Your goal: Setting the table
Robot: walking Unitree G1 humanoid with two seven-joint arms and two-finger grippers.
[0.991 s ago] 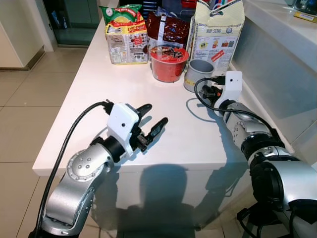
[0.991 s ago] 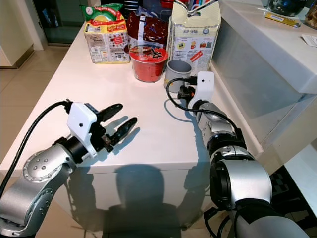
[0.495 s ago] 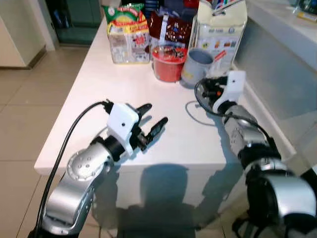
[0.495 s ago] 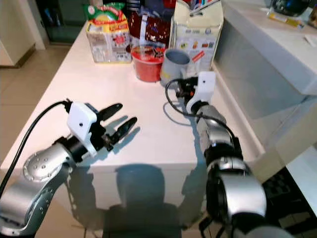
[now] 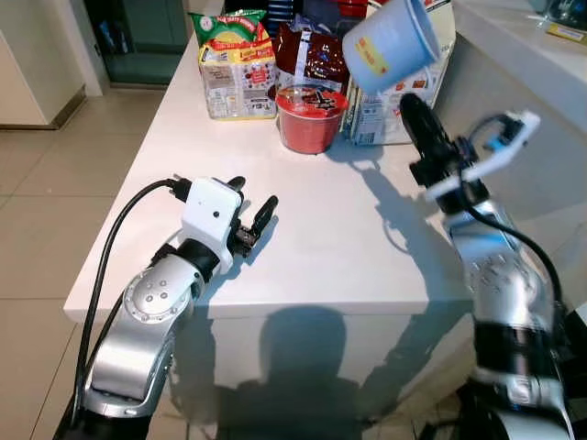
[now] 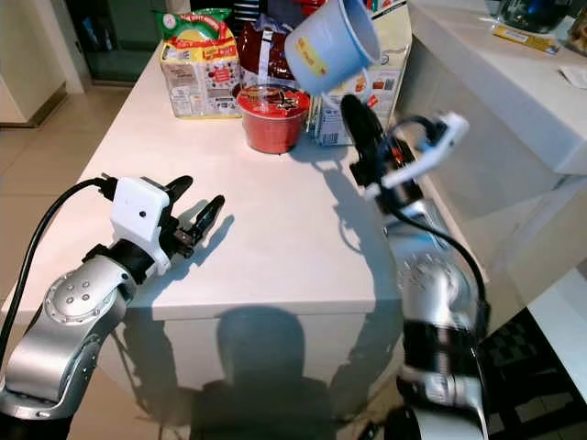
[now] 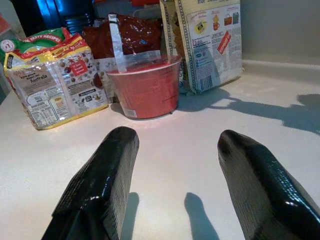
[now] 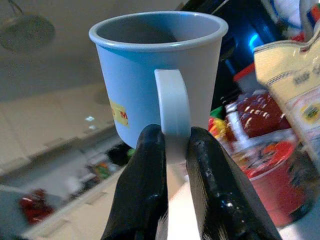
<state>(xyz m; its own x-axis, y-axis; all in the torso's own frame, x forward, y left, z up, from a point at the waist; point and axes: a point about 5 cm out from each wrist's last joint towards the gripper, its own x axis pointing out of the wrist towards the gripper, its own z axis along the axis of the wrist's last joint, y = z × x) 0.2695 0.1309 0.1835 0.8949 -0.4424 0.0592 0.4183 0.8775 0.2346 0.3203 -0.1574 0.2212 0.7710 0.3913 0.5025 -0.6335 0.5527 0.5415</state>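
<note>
Where tiled floor [image 5: 55,174] meets it, white countertop [image 5: 312,229], groceries [image 5: 237,64] behind.

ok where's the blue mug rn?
The blue mug is held in the air, tilted, by its handle in the right end effector, above the counter near the red cup and the paper bag.

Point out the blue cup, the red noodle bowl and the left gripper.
blue cup [image 8: 150,95], right wrist view, on its side wall beside the handle.
red noodle bowl [image 5: 310,128], left eye view, on its red side wall.
left gripper [image 7: 172,190], left wrist view, midway between the open fingertips.
</note>
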